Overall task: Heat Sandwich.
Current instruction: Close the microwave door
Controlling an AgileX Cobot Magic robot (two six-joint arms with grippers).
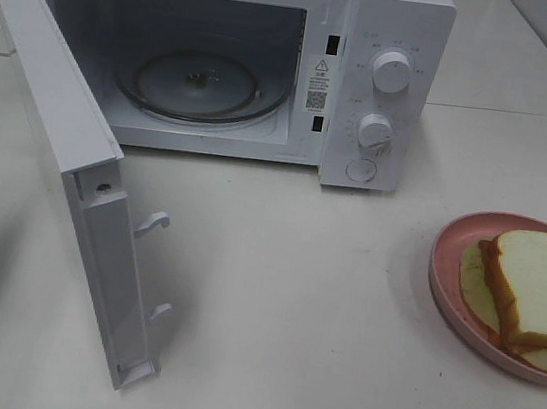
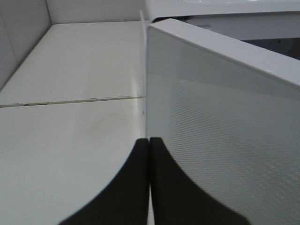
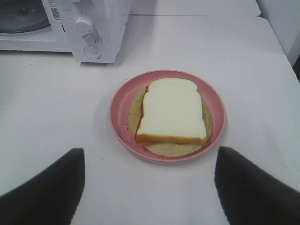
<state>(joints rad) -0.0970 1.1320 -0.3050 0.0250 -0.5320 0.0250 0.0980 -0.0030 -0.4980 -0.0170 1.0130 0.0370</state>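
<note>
The sandwich (image 1: 540, 285), white bread with orange-brown crust over a pale filling, lies on a round pink plate (image 1: 442, 262) at the table's right edge. In the right wrist view the sandwich (image 3: 171, 110) sits just ahead of my right gripper (image 3: 150, 187). That gripper is open, its dark fingers (image 3: 44, 187) spread wider than the plate (image 3: 119, 101), and it holds nothing. My left gripper (image 2: 149, 140) is shut, fingertips pressed together short of the microwave door (image 2: 220, 131). Neither gripper shows in the high view.
The white microwave (image 1: 391, 39) stands at the back with its door (image 1: 76, 169) swung wide open toward the front left. Its glass turntable (image 1: 204, 84) is bare. Two knobs (image 1: 392, 71) are on its right panel. White tabletop (image 1: 291, 298) lies between door and plate.
</note>
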